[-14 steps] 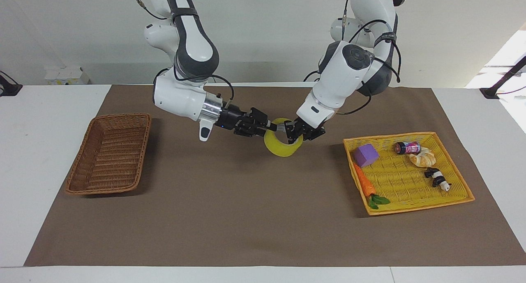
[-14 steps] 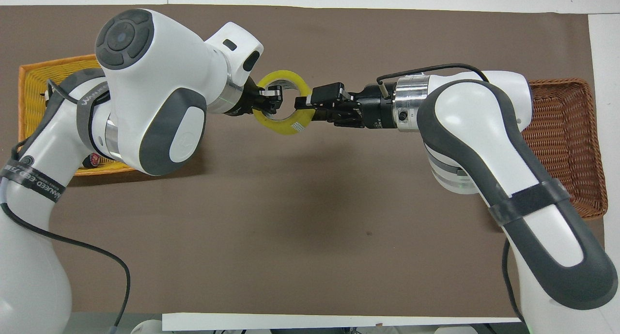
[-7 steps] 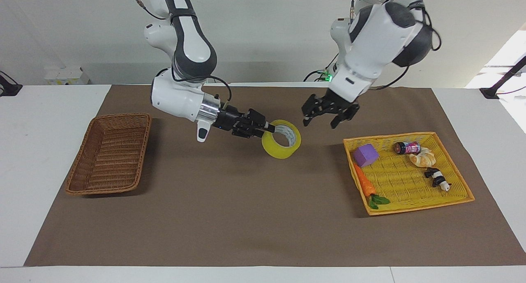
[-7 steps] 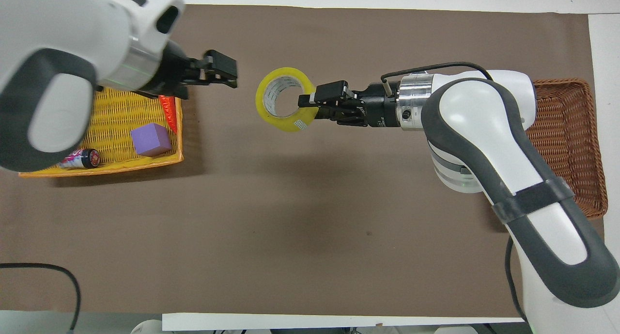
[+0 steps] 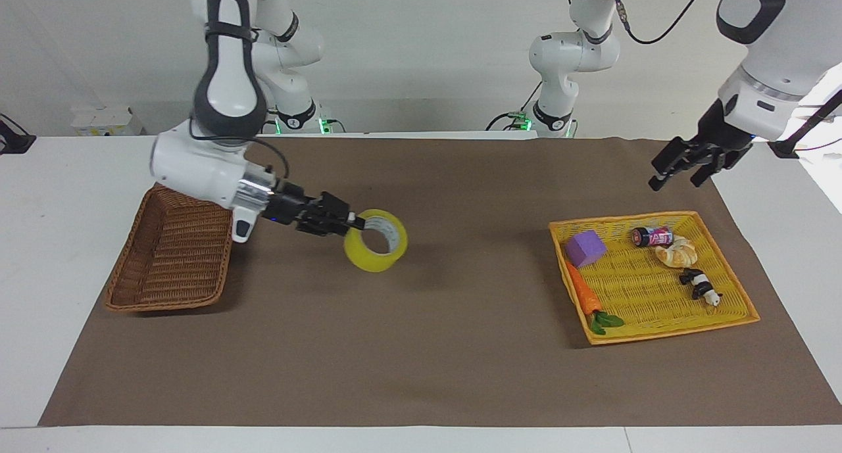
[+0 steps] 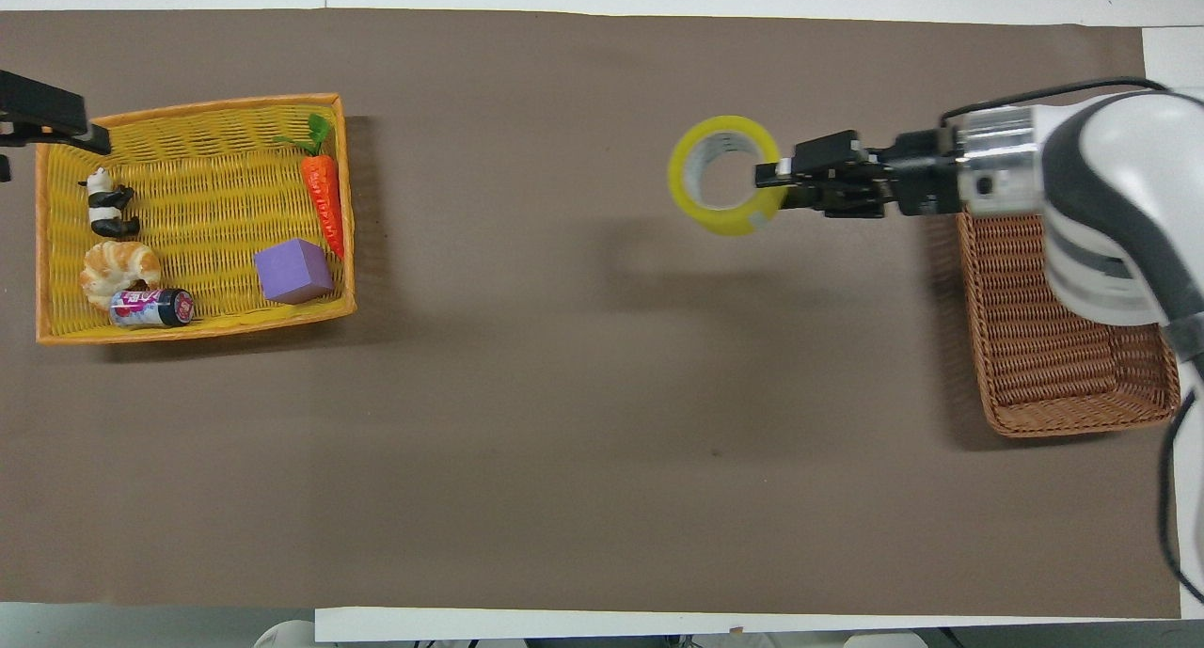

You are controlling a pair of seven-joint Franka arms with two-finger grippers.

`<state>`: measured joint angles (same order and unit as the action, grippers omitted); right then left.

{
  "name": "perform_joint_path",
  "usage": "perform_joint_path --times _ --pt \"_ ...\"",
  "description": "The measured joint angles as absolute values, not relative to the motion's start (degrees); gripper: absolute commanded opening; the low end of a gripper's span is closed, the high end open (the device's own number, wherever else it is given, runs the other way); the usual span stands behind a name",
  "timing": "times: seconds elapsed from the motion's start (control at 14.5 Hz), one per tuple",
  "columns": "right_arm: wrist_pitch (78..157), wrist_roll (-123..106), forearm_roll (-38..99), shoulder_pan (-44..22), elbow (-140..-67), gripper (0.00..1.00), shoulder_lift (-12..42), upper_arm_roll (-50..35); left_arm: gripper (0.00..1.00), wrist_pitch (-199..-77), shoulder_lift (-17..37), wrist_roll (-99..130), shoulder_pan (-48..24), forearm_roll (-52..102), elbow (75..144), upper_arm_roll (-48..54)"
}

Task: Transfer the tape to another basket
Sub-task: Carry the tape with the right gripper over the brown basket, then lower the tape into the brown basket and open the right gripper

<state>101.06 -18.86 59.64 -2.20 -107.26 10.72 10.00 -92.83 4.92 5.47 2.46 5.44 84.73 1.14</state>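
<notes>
The desk (image 5: 85,374) is lying white under a brown mat (image 5: 434,348) that is covering most of it. On the mat, toward my left arm's end, the yellow tray (image 5: 658,331) is holding a purple block (image 5: 585,248), a carrot (image 5: 584,295), a small can (image 5: 652,236), a croissant (image 5: 675,252) and a panda figure (image 5: 701,286). Toward my right arm's end, the basket (image 5: 168,269) is sitting on the mat, its wicker bottom showing bare.

My right arm is reaching out high above the basket, with its wrist over the rim. My right claw (image 5: 352,221) is gripping the tape (image 5: 375,240) by the wall of the roll, one finger inside the core and one outside, and I am holding the roll up in the air with its hole facing mostly up. The tape is hanging over bare mat about midway between the basket and the tray, and it is casting a shadow on the mat below.

My left claw (image 5: 677,171) is hanging open in the air over the mat's corner by the tray, holding nothing, well apart from the tape.
</notes>
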Motion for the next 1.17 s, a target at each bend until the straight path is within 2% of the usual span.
perform_joint_path --times 0.07,0.21,0.41,0.69,1.17 --pt "94.83 -22.39 56.68 3.85 -105.99 0.00 11.69 10.11 1.00 -92.83 4.88 4.61 5.13 5.16 85.20 1.11" --pt "83.43 -30.85 48.42 14.88 -98.70 0.00 17.04 10.22 1.00 -92.83 4.82 3.88 9.46 5.08 85.60 1.07" --pt "76.66 -40.40 41.46 23.87 -90.11 0.00 25.86 10.21 1.00 -92.61 4.56 3.64 13.17 5.05 85.78 1.08" --pt "76.90 -47.57 35.77 25.33 -88.44 0.00 30.42 10.19 1.00 -92.45 3.76 3.60 12.37 3.39 85.70 2.69" --pt "78.84 -51.94 34.06 26.87 -89.33 0.02 31.70 10.19 1.00 -86.20 0.90 3.52 4.75 -3.14 84.79 4.36"
